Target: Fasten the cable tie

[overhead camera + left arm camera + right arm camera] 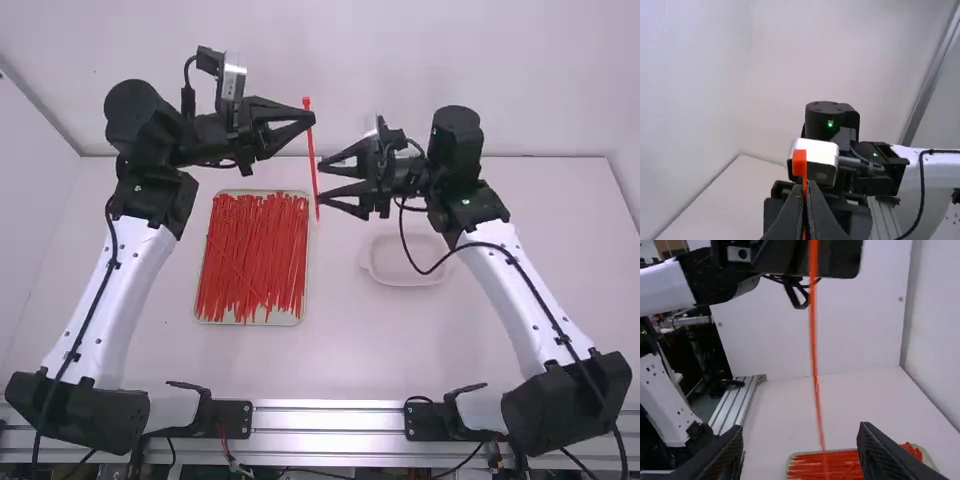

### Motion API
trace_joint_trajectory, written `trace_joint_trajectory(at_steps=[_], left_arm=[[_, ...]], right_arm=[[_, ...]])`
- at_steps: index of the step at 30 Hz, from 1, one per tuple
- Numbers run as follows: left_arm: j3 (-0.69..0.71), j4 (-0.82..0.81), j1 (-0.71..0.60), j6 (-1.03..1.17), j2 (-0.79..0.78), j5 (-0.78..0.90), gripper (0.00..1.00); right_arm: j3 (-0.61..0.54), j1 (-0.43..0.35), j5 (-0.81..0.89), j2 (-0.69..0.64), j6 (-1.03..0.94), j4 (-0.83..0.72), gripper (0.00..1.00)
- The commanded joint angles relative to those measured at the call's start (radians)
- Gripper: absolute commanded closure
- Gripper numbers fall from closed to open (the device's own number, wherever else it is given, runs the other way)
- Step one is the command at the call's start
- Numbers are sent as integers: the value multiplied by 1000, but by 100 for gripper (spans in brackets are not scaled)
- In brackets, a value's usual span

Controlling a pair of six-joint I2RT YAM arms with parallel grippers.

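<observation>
The left gripper [311, 125] is clamped tight on a slim red plastic cable tie [313, 160] and holds it upright above the white counter [350, 330]. The right gripper [321, 189] is spread wide and empty at the tie's 3 o'clock, just beside its lower strap.

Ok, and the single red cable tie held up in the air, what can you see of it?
The cable tie is one thin, straight red-orange strip, plastic by its look and not fastened. It hangs about upright, square head on top, tail pointing down toward the tray of loose ties. The left gripper is shut on it just below the head. Its lower part runs just in front of the open fingers of the right gripper, which do not appear to touch it.
</observation>
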Motion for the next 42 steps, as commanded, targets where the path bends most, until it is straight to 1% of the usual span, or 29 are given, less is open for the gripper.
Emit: trace_joint_trajectory(at_steps=[1,4,9,10,12,13,14,16,20,23,24,25,26,29,32,33,34,35,38,39,42], left_arm=[[2,42,0,-36,4,8,98],[2,95,1,-74,4,8,98],[2,104,-10,-72,4,3,98],[2,104,-10,-73,4,3,98],[2,104,-10,-73,4,3,98],[2,103,-10,-73,4,3,98],[2,104,-10,-73,4,3,98],[2,105,-10,-73,4,3,98],[2,104,-10,-73,4,3,98],[2,103,-10,-73,4,3,98],[2,103,-10,-73,4,3,98],[2,103,-10,-73,4,3,98],[2,103,-10,-73,4,3,98],[2,103,-10,-73,4,3,98],[2,100,-10,-72,4,3,98],[2,93,-10,-60,4,3,98],[2,76,-10,-27,4,3,98],[2,54,-10,-2,4,-8,98],[2,-63,-10,57,4,-95,98],[2,-92,-10,77,4,-114,98],[2,-191,-10,151,9,-181,98]], right_arm=[[26,2,-7,9,-18,8,39],[26,2,-11,9,-18,6,39],[26,28,-3,9,-18,0,41],[26,34,-3,9,-17,0,47],[26,34,-3,9,-18,0,50],[26,33,-3,9,-18,0,53],[26,33,-3,9,-17,0,59],[26,34,-3,9,-18,0,66],[26,34,-3,9,-18,0,76],[26,34,-3,9,-18,1,76],[26,34,-3,9,-18,1,75],[26,34,-3,9,-18,0,70],[26,34,-3,9,-18,0,69],[26,34,-3,9,-18,1,73],[26,34,-2,9,-28,1,72],[26,31,5,9,-36,0,61],[26,21,37,9,-32,-10,38],[26,10,69,9,-25,-22,33],[26,-36,117,9,10,-58,33],[26,-48,117,9,9,-69,1],[26,-94,117,9,-12,-135,2]])
